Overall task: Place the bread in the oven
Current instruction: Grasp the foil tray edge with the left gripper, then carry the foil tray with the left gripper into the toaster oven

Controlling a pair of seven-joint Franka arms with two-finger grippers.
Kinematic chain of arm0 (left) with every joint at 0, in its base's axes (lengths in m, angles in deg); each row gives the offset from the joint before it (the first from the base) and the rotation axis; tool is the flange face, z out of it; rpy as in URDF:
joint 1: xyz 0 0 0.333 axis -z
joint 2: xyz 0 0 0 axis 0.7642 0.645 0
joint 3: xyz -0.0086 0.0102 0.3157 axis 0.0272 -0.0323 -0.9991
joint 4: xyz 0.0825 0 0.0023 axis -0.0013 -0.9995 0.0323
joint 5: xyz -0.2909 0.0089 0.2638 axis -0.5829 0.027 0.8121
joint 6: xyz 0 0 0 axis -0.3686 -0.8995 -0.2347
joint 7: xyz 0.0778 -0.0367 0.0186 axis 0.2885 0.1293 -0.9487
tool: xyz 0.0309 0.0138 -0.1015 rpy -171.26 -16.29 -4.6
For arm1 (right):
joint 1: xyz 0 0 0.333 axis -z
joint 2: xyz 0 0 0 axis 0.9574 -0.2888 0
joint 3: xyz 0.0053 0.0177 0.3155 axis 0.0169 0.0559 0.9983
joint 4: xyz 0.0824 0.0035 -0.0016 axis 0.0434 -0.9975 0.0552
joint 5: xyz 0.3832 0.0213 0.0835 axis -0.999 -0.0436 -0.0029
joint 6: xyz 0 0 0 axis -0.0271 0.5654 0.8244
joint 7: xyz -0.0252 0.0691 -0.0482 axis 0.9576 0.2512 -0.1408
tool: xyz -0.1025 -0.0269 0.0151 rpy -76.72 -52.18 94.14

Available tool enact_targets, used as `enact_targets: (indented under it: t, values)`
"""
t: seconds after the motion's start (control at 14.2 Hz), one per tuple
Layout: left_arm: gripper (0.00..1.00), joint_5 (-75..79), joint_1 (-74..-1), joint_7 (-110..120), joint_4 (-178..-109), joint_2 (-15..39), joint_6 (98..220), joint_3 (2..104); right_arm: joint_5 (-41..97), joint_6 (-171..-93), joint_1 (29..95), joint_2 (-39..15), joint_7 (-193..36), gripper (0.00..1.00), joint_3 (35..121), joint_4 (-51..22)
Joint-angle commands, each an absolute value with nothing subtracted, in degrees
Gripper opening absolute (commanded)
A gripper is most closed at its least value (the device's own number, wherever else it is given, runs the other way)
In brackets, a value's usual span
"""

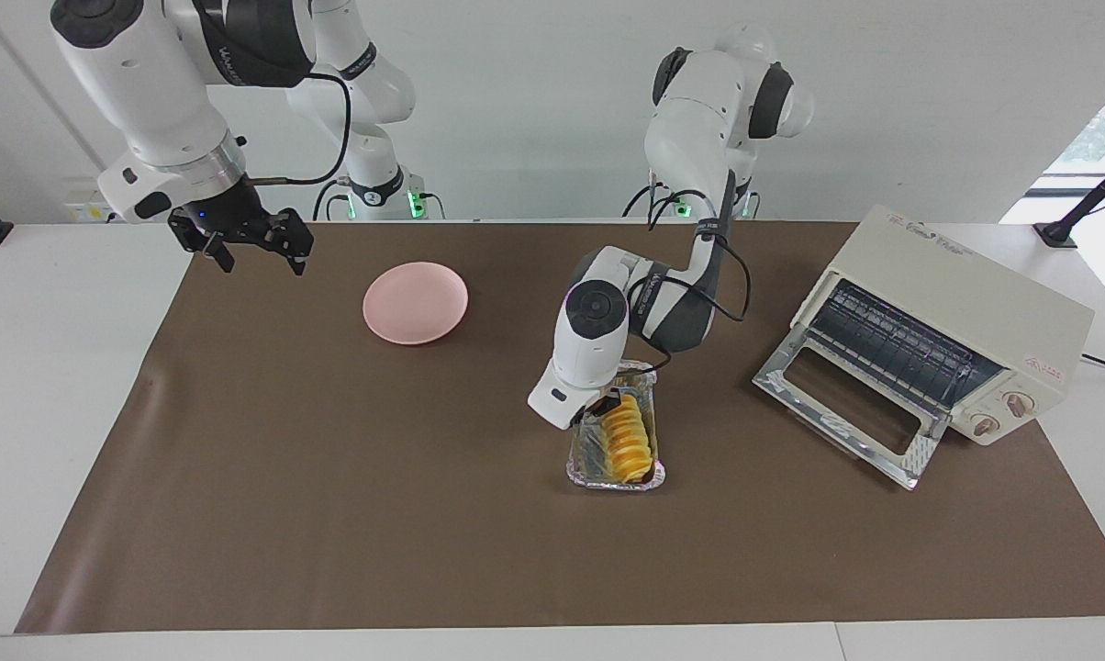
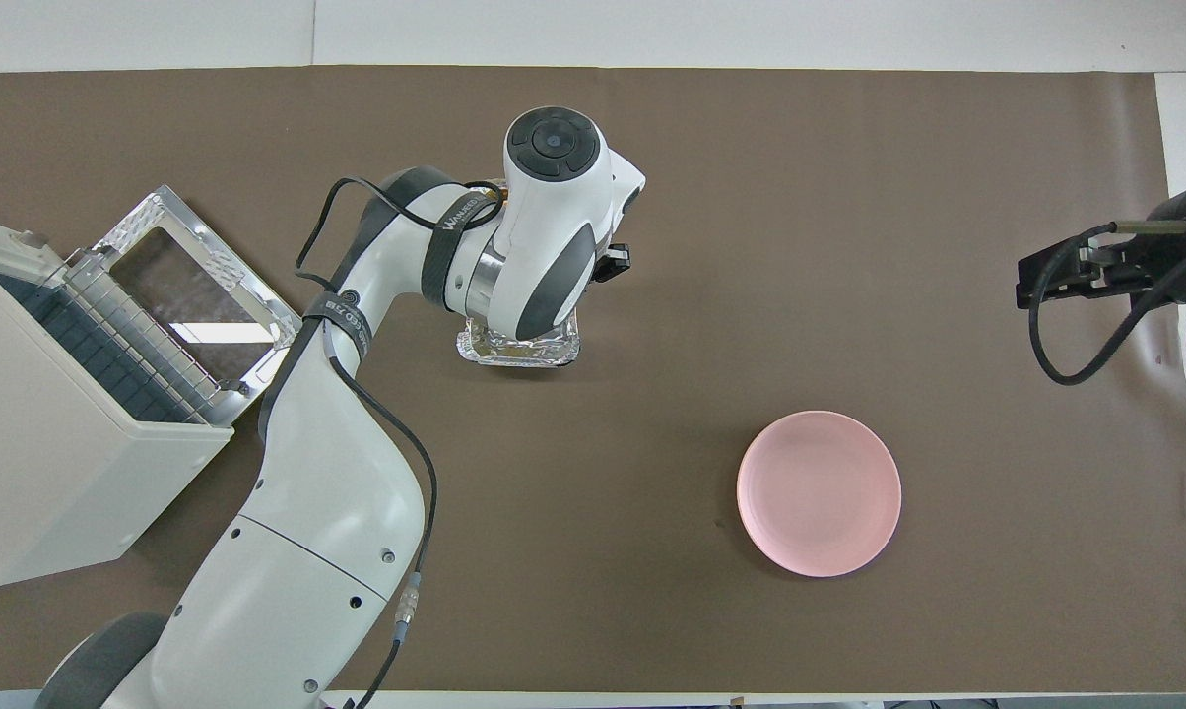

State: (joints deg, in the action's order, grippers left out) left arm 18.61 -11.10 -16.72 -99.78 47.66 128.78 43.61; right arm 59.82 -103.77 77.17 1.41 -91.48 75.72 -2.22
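Two arms: left gripper (image 1: 605, 404) clenching on rim of bread tray (image 1: 582, 470) at frame centre, readying lift toward open oven (image 1: 938, 335); right gripper (image 1: 251, 240) waiting spread, upper left, clearing path.

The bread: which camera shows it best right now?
The facing view. There the bread lies in plain sight in the foil tray, ridges visible. In the overhead view the left arm covers it; only the tray's nearer end shows.
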Motion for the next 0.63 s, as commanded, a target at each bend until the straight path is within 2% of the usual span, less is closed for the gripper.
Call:
enact_targets:
  t: [0.0,0.14,0.56]
  values:
    - [0.0,16.0,-11.3,-18.1,-102.0,43.7,124.2,41.2,60.4,-103.5,78.1,2.6,-90.2,1.0,76.6,-3.5]
    - [0.0,15.2,-11.3,-19.0,-99.8,43.1,119.3,36.7,60.4,-103.5,78.1,2.6,-90.2,1.0,76.6,-3.5]
    - [0.0,14.8,-11.7,-28.6,-99.8,39.2,109.5,23.5,60.4,-103.5,78.1,2.6,-90.2,1.0,76.6,-3.5]
